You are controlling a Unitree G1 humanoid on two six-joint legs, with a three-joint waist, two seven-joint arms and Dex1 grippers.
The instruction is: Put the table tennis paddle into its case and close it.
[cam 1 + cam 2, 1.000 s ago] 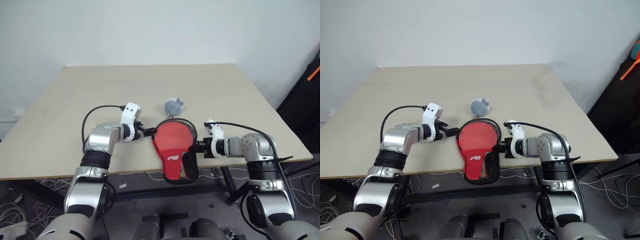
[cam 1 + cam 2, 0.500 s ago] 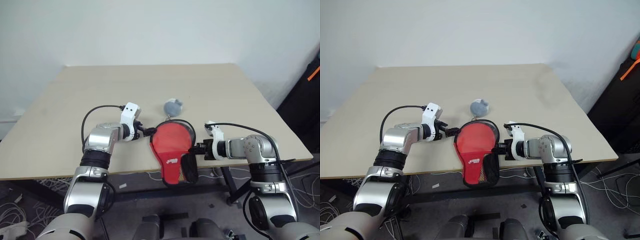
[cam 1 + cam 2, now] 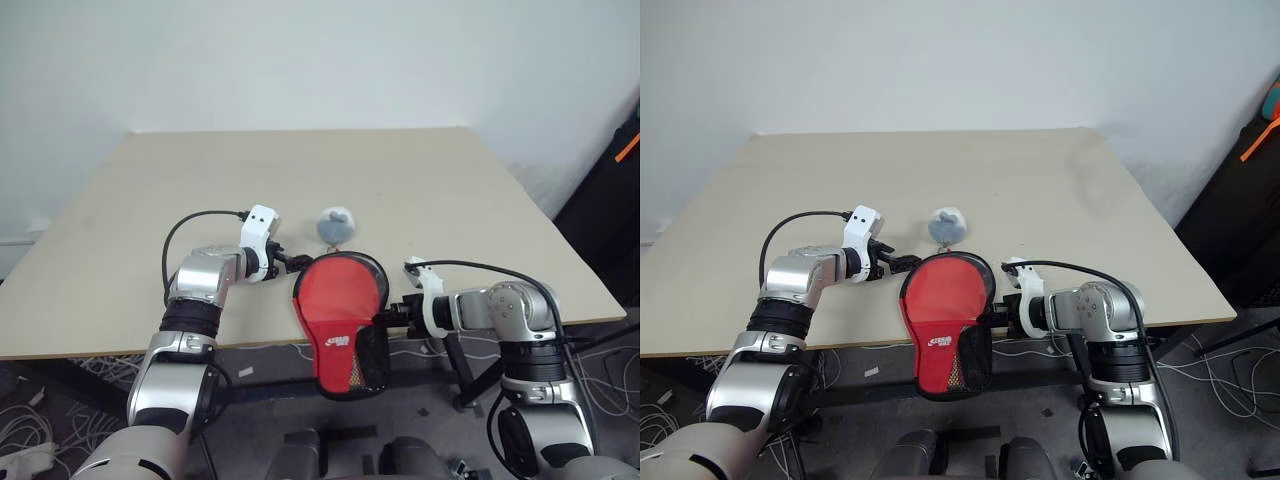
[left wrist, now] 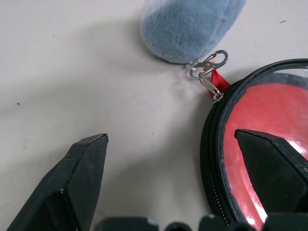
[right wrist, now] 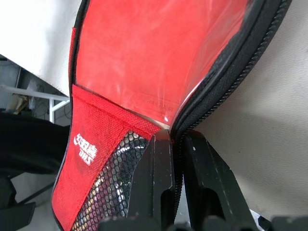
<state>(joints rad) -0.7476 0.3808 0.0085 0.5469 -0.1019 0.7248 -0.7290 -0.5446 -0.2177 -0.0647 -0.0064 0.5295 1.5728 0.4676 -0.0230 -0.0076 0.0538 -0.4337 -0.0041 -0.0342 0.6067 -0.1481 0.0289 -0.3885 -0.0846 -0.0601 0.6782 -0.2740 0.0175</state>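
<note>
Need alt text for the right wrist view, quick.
The right pincer is shut on the black zip rim of the case, whose clear side shows the red paddle inside. Its red logo panel and mesh end hang past the table edge.

A robotics test room or lab: a bare pale wooden table (image 3: 420, 180) set against a plain white wall (image 3: 320, 60), with loose cables (image 3: 30, 420) strewn on the grey floor (image 3: 250, 385) beneath its near edge and dark equipment (image 3: 610, 190) standing at far right.
</note>
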